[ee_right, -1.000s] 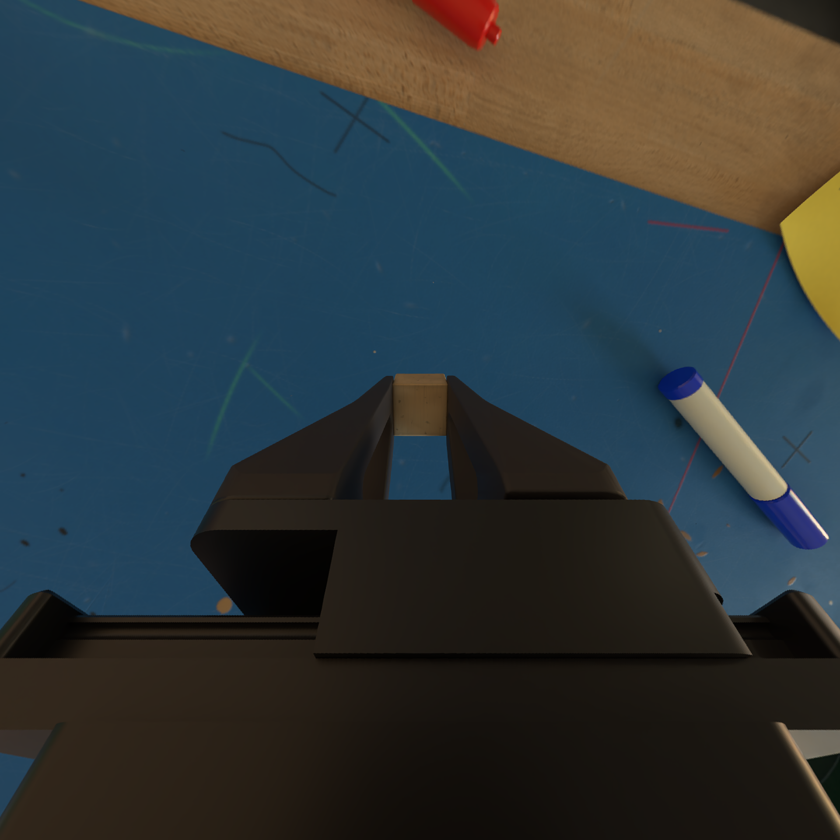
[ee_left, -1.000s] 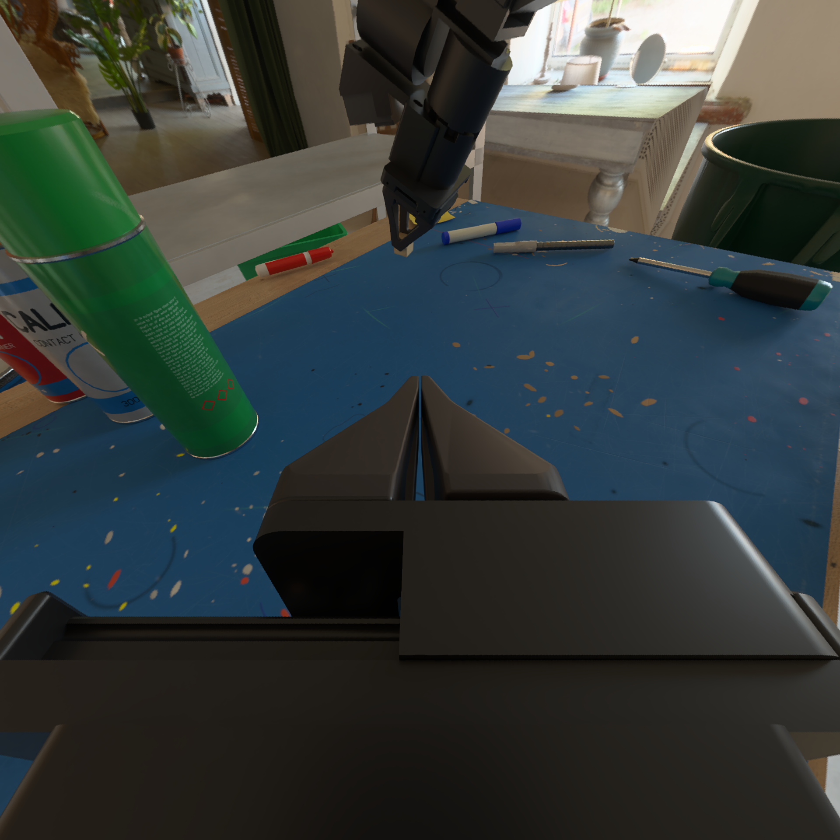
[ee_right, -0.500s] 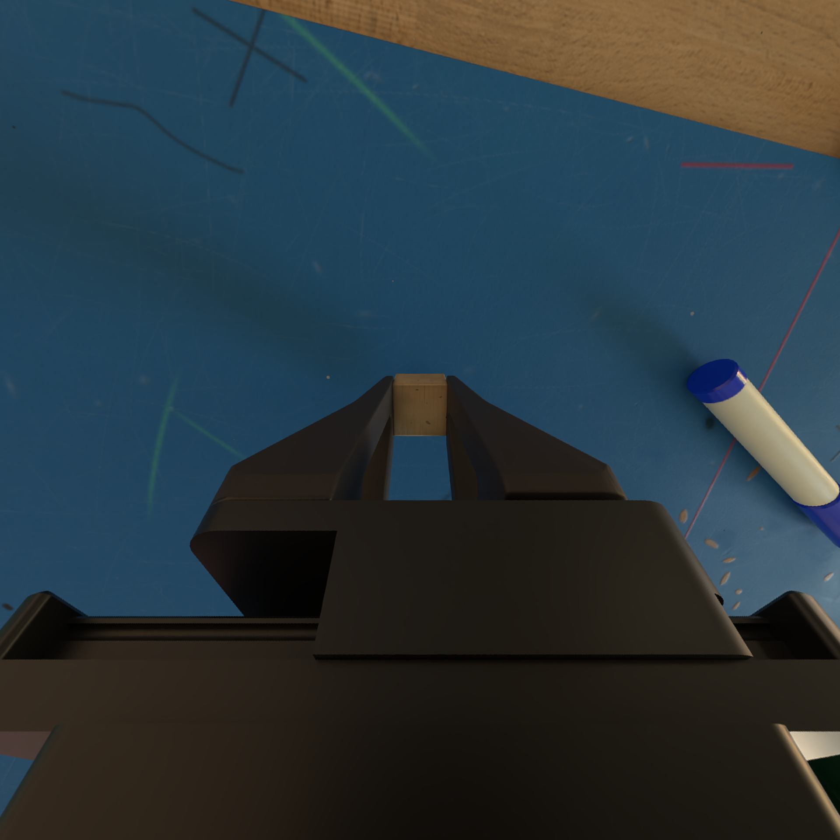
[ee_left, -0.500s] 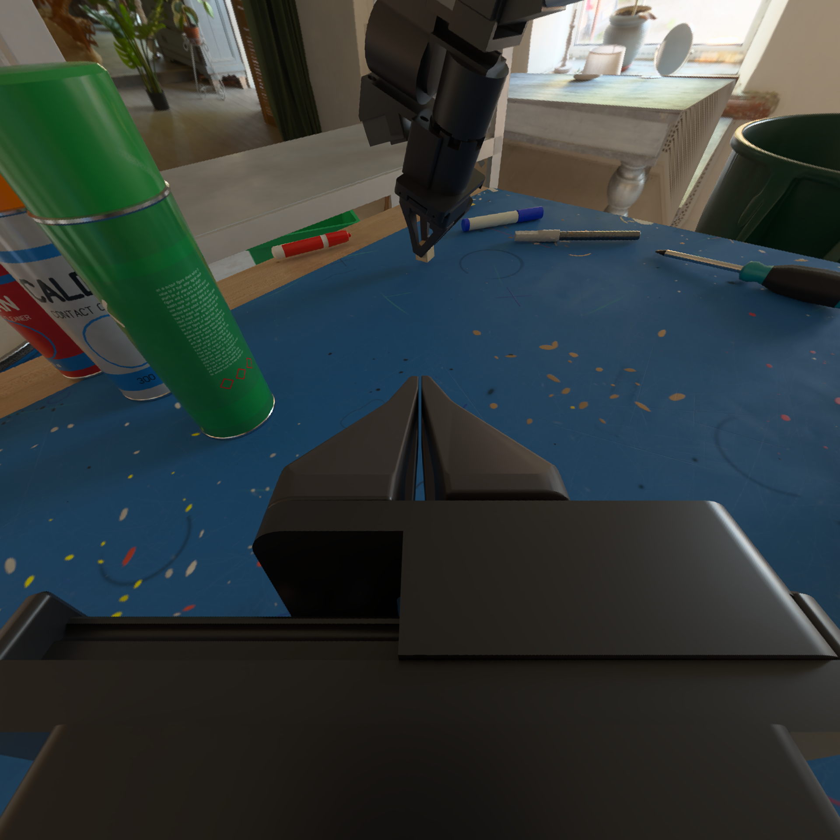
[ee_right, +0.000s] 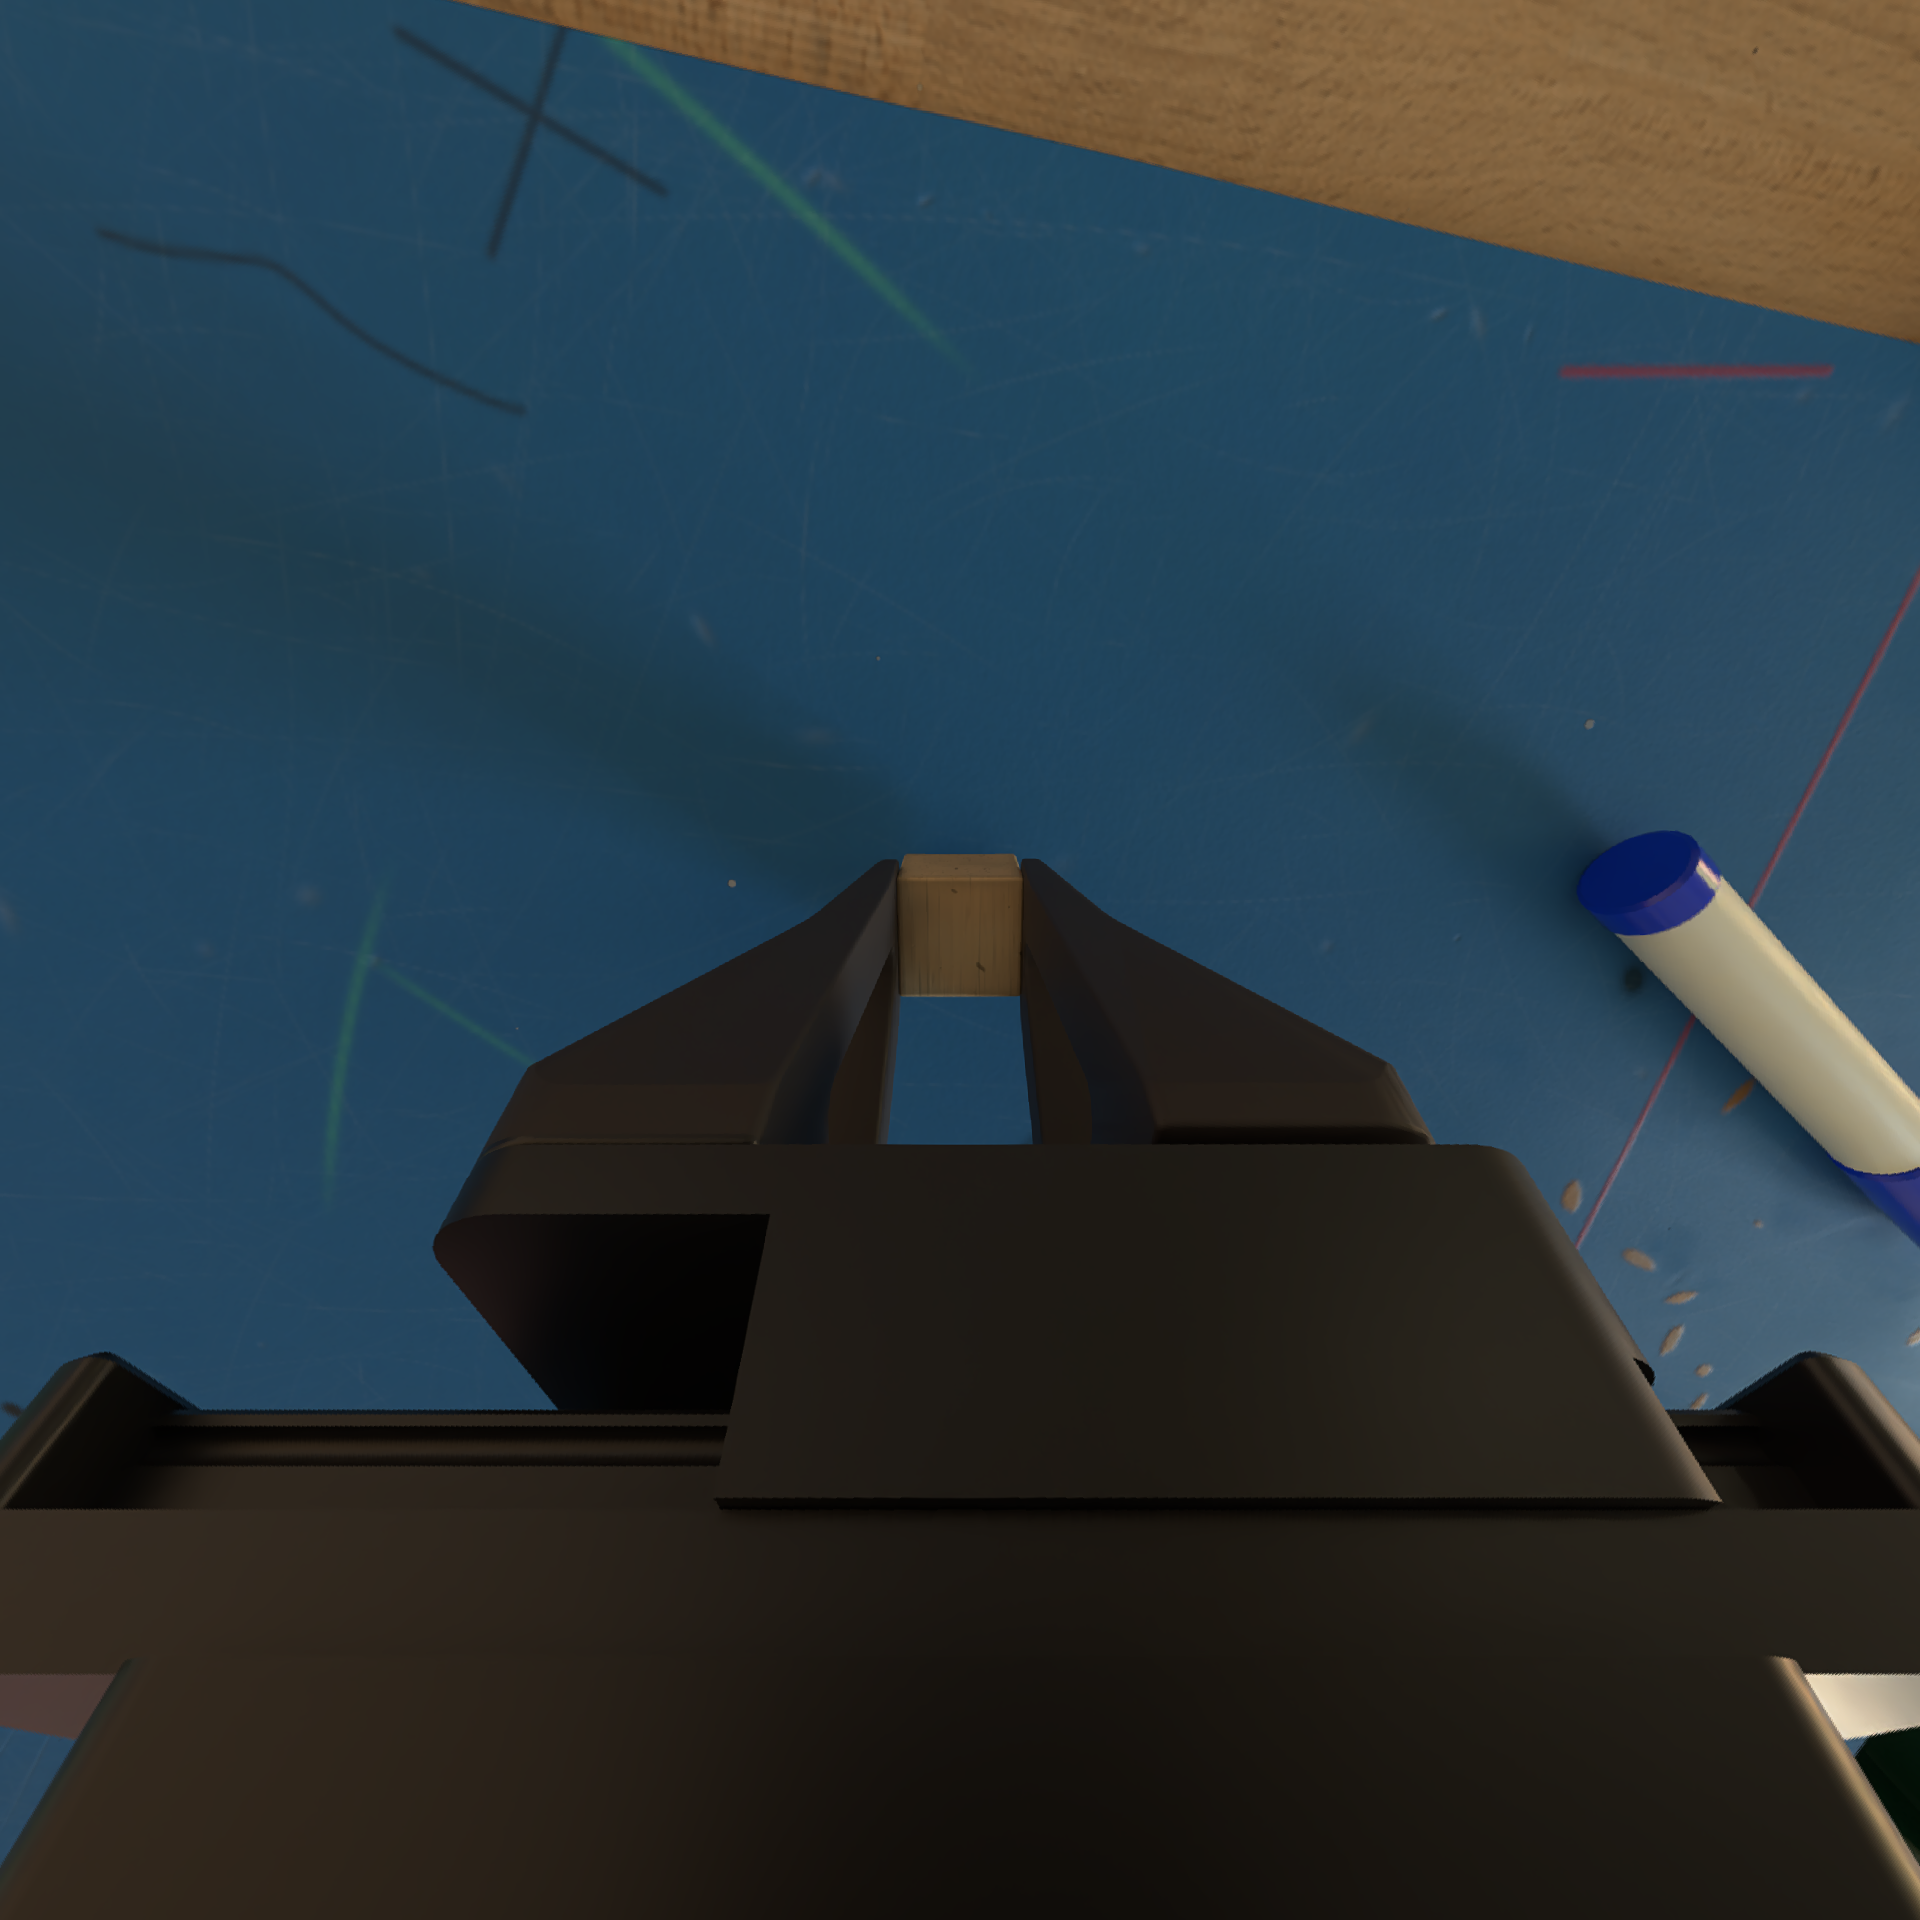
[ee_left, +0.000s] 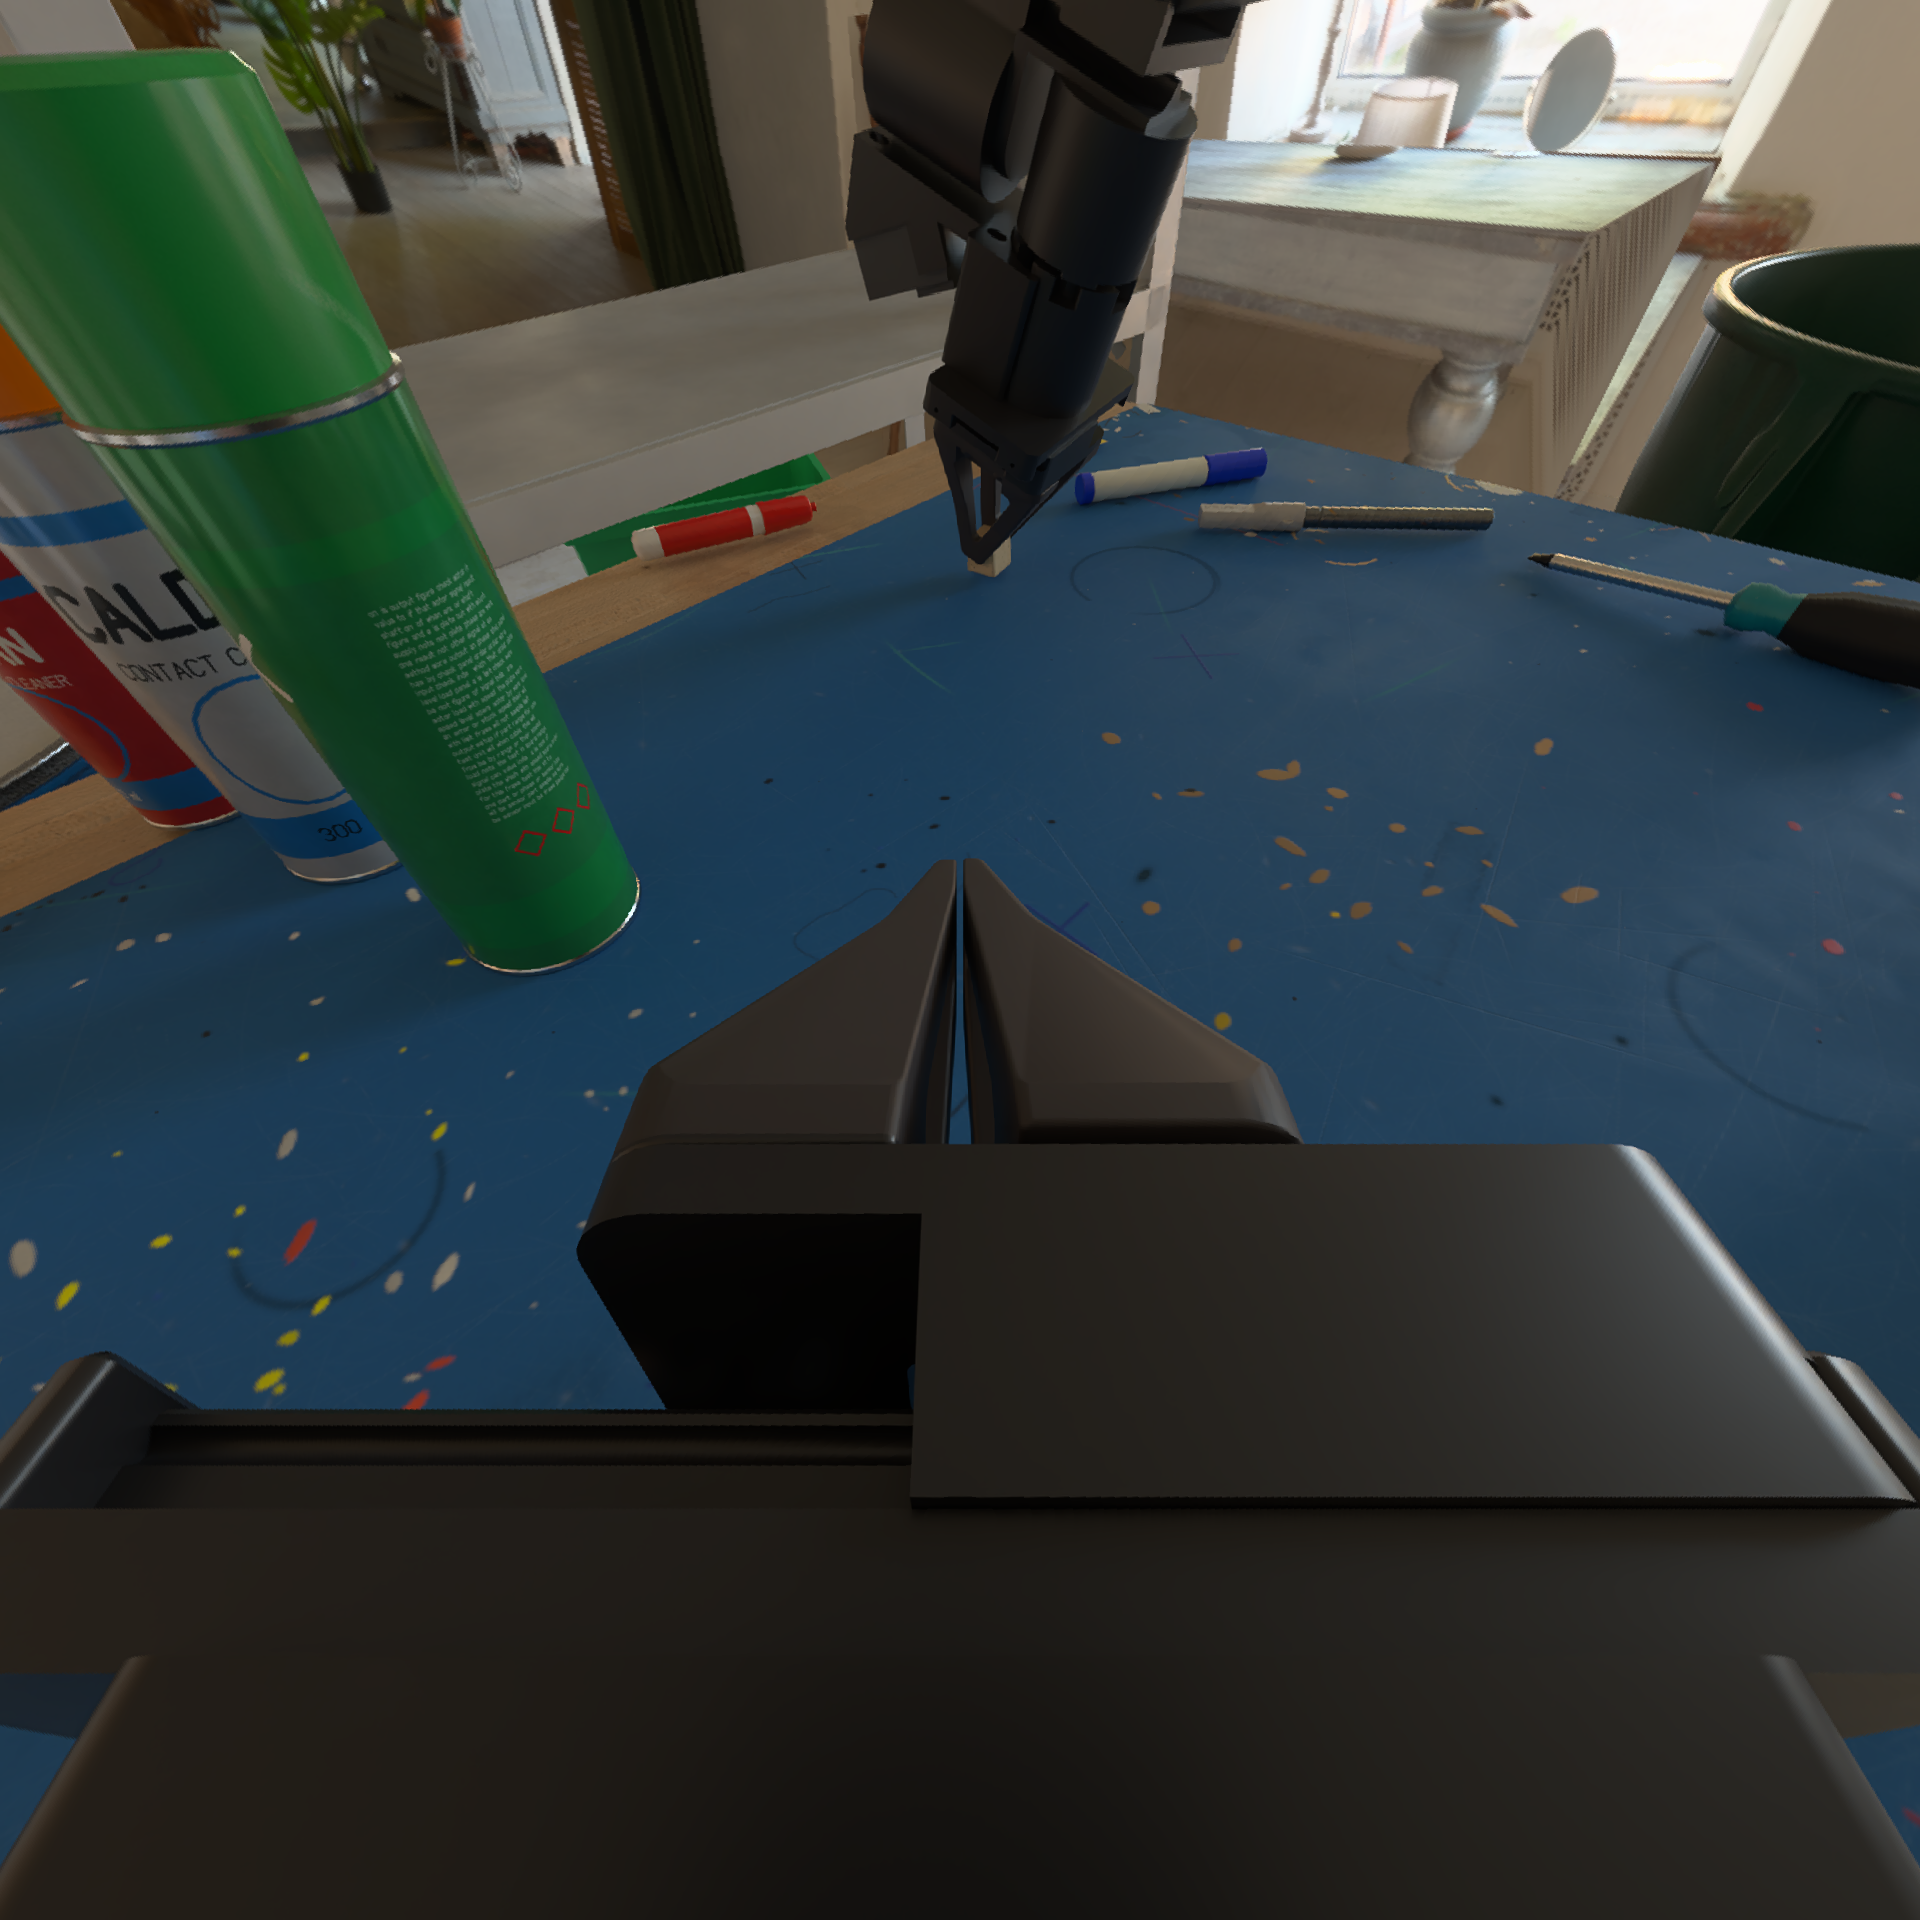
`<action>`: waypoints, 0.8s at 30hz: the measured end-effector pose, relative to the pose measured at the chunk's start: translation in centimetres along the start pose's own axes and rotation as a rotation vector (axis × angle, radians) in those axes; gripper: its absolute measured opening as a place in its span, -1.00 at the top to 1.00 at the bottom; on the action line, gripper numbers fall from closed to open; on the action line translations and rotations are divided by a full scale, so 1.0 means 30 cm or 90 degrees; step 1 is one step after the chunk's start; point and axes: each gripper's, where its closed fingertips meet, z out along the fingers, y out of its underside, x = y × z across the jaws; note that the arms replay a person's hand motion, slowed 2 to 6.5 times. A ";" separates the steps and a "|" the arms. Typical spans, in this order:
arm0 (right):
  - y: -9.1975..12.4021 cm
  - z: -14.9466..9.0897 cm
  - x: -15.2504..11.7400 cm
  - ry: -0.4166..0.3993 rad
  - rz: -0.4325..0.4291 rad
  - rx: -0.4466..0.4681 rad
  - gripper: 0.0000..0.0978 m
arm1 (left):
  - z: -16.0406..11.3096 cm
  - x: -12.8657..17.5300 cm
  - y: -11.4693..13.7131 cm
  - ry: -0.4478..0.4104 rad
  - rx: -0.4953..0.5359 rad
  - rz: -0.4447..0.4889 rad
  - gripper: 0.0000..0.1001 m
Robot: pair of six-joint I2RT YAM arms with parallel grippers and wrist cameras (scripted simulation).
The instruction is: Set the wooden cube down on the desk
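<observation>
- Left wrist view: your left end effector (ee_left: pixel 958 883) hangs over the blue mat (ee_left: pixel 1143 790) on the tabletop (ee_left: pixel 644 613) with its two fingers pressed together and nothing between them.
- Left wrist view: at the far side of the mat, your right end effector (ee_left: pixel 989 545) points straight down and pinches the wooden cube (ee_left: pixel 988 562) at its fingertips. The cube's underside looks to be at the mat surface, or only just above it; you cannot tell contact from here.
- Left wrist view: a green spray can (ee_left: pixel 312 520) stands upright on the mat to the left, with a red, white and blue can (ee_left: pixel 135 707) just behind it at the mat's edge.
- Left wrist view: a red marker (ee_left: pixel 724 527) lies on the bare wood beyond the mat. A blue marker (ee_left: pixel 1171 476) and a grey pen (ee_left: pixel 1345 514) lie on the mat to the right of the cube, and a screwdriver (ee_left: pixel 1756 613) with a teal and black handle lies farther right. A dark green bin (ee_left: pixel 1808 405) stands off the right edge.
- Right wrist view: looking down along the fingers, your right end effector (ee_right: pixel 959 914) is clamped on the wooden cube (ee_right: pixel 958 930), one finger flat against each side face, the cube sitting at the very tips.
- Right wrist view: the mat (ee_right: pixel 935 520) fills the picture beneath the cube, and a shadow meets the cube's far edge. The blue marker (ee_right: pixel 1756 1008) lies near to the right, apart from the cube; the wooden strip of the tabletop (ee_right: pixel 1351 114) crosses the top.
</observation>
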 end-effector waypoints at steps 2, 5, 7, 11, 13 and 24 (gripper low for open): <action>-0.003 -0.008 -0.001 -0.002 -0.003 0.004 0.61 | 0.000 -0.003 0.001 -0.001 0.000 -0.001 0.98; -0.013 -0.029 -0.005 -0.009 -0.007 0.019 0.43 | -0.001 -0.007 0.001 -0.003 0.000 -0.001 0.98; -0.023 -0.051 -0.010 -0.017 -0.010 0.037 0.42 | -0.002 -0.009 0.000 -0.005 0.001 -0.002 0.98; -0.053 -0.119 -0.022 -0.036 -0.020 0.092 0.42 | -0.003 -0.015 -0.002 -0.007 0.003 -0.002 0.98; -0.070 -0.164 -0.031 -0.047 -0.027 0.130 0.42 | -0.005 -0.019 -0.004 -0.009 0.004 -0.002 0.98; -0.071 -0.546 -0.241 -0.198 -0.103 0.421 0.42 | -0.021 -0.057 -0.024 -0.030 0.018 -0.011 0.98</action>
